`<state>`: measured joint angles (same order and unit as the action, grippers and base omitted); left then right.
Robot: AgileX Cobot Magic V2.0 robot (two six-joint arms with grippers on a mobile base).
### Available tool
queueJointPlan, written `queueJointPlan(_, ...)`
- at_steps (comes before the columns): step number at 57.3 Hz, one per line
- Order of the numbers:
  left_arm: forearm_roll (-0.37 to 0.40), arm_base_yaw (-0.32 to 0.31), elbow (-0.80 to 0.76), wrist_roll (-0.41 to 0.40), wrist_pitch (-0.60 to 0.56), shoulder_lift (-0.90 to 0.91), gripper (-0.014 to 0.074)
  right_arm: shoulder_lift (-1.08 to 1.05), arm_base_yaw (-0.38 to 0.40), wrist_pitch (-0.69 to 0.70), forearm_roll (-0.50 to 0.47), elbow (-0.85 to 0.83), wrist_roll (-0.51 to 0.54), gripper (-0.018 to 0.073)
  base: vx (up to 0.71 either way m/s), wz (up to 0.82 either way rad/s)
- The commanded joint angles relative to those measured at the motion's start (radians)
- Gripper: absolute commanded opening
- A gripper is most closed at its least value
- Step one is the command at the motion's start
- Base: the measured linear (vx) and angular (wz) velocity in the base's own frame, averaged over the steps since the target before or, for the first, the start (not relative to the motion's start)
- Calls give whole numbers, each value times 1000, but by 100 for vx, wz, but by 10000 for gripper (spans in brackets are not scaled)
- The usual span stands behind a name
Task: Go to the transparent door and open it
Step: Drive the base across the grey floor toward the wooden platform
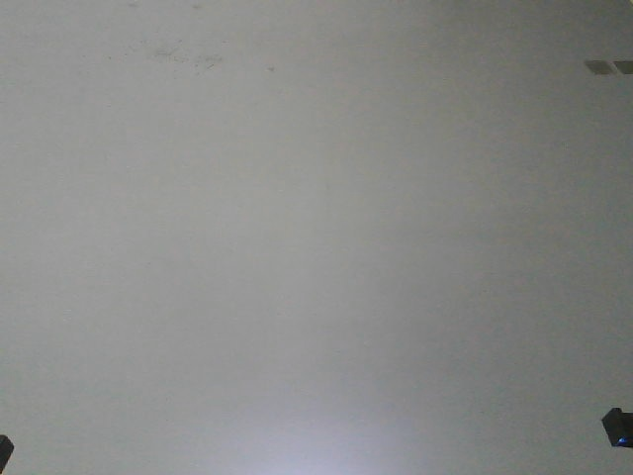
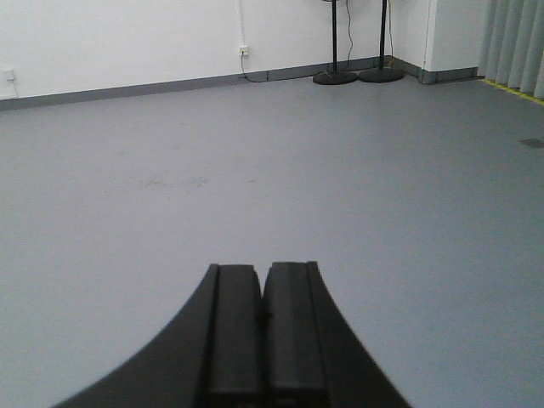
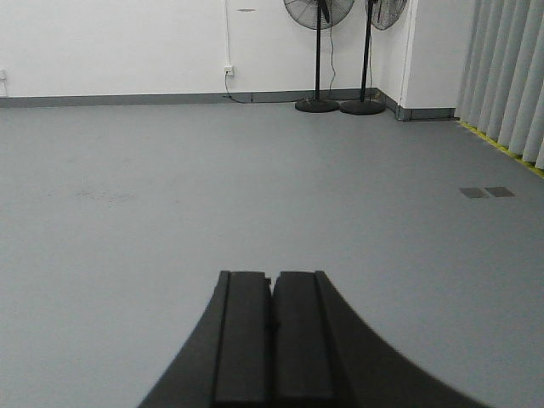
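Door: not in any view yet. The front camera shows only grey floor [image 1: 316, 247]. The wrist views add a white wall [image 2: 119, 34], two standing fans [image 3: 319, 13] and vertical blinds [image 3: 510, 76].

Handling, my guess: a clear pane should be stiff, smooth, breakable and fairly heavy. I'd take it by a handle or frame edge, never by the pane.

Left claw [image 2: 262, 280]: fingers pressed together, holding nothing. Right claw [image 3: 273, 285]: the same.

Both arms sit low, pointing roughly level across the floor toward the far wall.
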<state>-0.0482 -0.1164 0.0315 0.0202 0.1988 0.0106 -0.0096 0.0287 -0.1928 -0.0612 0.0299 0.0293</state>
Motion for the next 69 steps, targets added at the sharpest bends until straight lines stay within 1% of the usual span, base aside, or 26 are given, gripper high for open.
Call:
queueJointPlan(1,2,1,15,-3,-79,13,-3,-16,4,85,3,5,8,-1,0,0)
queueJointPlan(33,2,1,15,-3,-79,13,-3,-16,4,85,3,5,8,-1,3,2)
queueJointPlan(69,2,1,15,-3,-79,13,-3,-16,4,85,3,5,8,-1,15,14)
